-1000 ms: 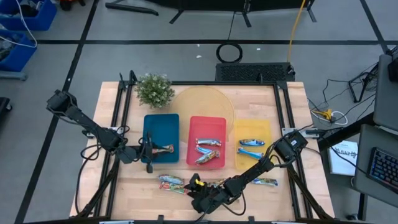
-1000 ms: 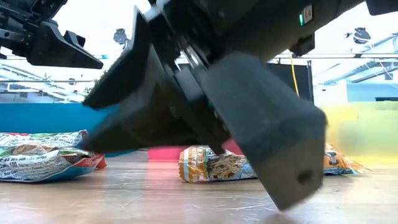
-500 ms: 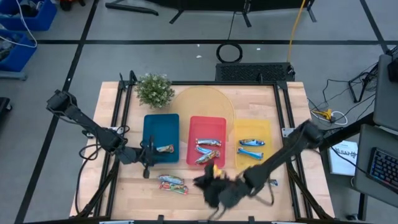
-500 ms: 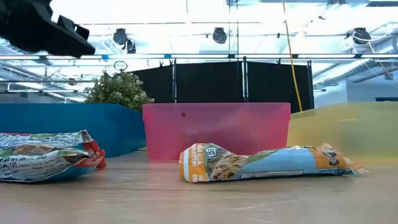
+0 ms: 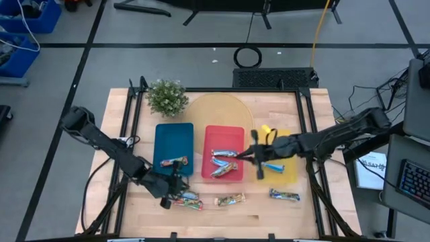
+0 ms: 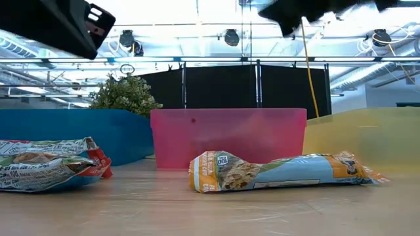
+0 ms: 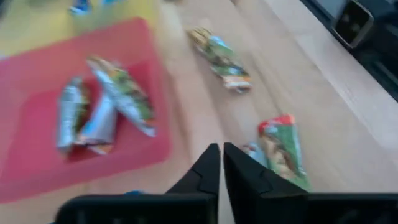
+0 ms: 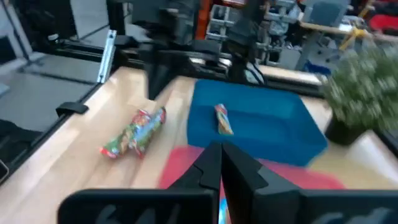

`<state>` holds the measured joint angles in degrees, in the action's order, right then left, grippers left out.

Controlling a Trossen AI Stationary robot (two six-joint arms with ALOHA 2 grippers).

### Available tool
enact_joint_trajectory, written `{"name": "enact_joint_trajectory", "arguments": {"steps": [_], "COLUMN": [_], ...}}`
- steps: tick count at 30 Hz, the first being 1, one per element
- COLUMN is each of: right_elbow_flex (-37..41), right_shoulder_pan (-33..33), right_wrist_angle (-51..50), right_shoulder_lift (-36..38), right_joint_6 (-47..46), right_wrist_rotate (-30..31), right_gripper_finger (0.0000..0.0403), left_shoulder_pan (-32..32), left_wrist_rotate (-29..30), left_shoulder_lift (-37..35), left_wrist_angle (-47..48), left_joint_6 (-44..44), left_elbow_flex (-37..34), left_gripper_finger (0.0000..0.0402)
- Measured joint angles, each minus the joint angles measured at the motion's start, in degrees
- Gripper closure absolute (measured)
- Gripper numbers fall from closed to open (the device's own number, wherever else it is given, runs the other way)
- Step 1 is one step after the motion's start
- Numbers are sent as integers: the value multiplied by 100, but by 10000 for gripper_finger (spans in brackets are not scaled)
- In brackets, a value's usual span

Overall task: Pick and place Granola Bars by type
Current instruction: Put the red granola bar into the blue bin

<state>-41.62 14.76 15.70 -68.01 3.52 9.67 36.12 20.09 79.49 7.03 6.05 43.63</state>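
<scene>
Hovering with its fingers (image 7: 211, 168) pressed together on nothing, the left gripper (image 5: 176, 189) is hanging just over the front-left of the wooden table (image 5: 295, 107), and we are seeing it just beside a red-green granola bar (image 5: 187, 199) lying on the bare wood. Out from there, a second loose bar (image 5: 230, 199) is lying near the front edge, and a third (image 5: 284, 195) is sitting just in front of the yellow tray (image 5: 290, 176).

Over on the other side, the right gripper (image 5: 256, 156) is poised above the seam between the pink tray (image 5: 224, 131) and the yellow one, its fingers (image 8: 210, 167) also closed and holding nothing.

We are counting three silvery bars (image 5: 224, 161) bunched in the pink tray, one multicolour bar (image 5: 174, 162) in the blue tray (image 5: 173, 134), and a blue bar (image 5: 273, 167) in the yellow tray.

From table height, we are looking at the middle loose bar's wrapper (image 6: 275, 172), which is showing a badge reading "100", though we cannot make out any brand name. A potted plant (image 5: 166, 96) is standing at the table's back-left corner.
</scene>
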Motion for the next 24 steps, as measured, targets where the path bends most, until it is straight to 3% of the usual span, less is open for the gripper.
{"name": "enact_joint_trajectory", "arguments": {"steps": [6, 14, 19, 24], "right_elbow_flex": [1063, 1497, 1798, 1993], "right_shoulder_pan": [-619, -1097, -1558, -1829], "right_wrist_angle": [442, 426, 861, 1214], "right_shoulder_lift": [814, 911, 909, 909], "right_joint_6": [-137, -115, -121, -135], "right_wrist_rotate": [-81, -263, -856, -1028], "right_gripper_finger": [402, 402, 402, 402], "left_shoulder_pan": [-80, -104, -242, -408], "left_wrist_rotate": [-739, -1097, -988, -1057], "left_shoulder_lift": [458, 1074, 1452, 1713], "left_wrist_angle": [-107, -59, -129, -112], "left_joint_6": [519, 316, 220, 264], "left_elbow_flex": [202, 200, 202, 202], "left_gripper_finger": [283, 167, 140, 144]}}
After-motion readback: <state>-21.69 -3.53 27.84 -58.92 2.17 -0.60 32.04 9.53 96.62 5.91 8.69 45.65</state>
